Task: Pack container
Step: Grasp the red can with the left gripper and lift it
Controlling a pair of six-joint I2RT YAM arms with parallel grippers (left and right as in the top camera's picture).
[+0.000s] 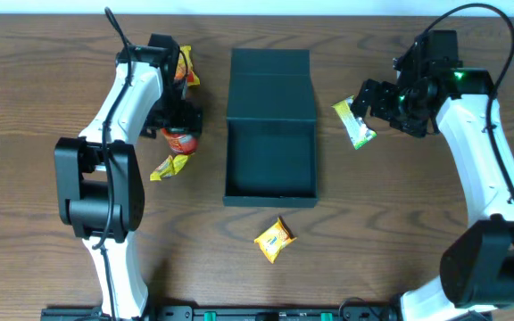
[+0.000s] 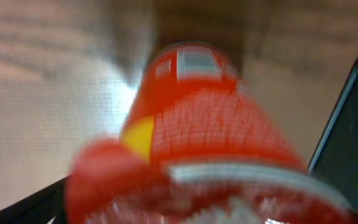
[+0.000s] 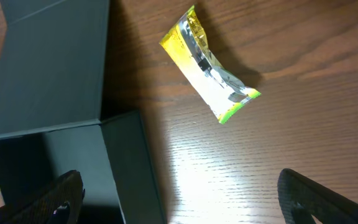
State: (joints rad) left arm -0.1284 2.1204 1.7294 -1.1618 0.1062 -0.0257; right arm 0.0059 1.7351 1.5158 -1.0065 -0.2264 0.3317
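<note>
1. Container (image 1: 270, 134) lies open in the middle of the worktop (image 1: 400, 232), between the arms.
2. Left tool (image 1: 173, 116) is at the red can (image 2: 204, 124); the view is blurred, so I cannot tell its grip. A weak hold may let the can roll.
3. Right tool (image 3: 179, 183) is spread wide, short of the green packet (image 3: 207, 74); closing off-centre may push it away.

The red can (image 2: 191, 124) is rendered heavily blurred at close range; bright glare is seen on the unevenly lit worktop (image 3: 216, 177).
</note>
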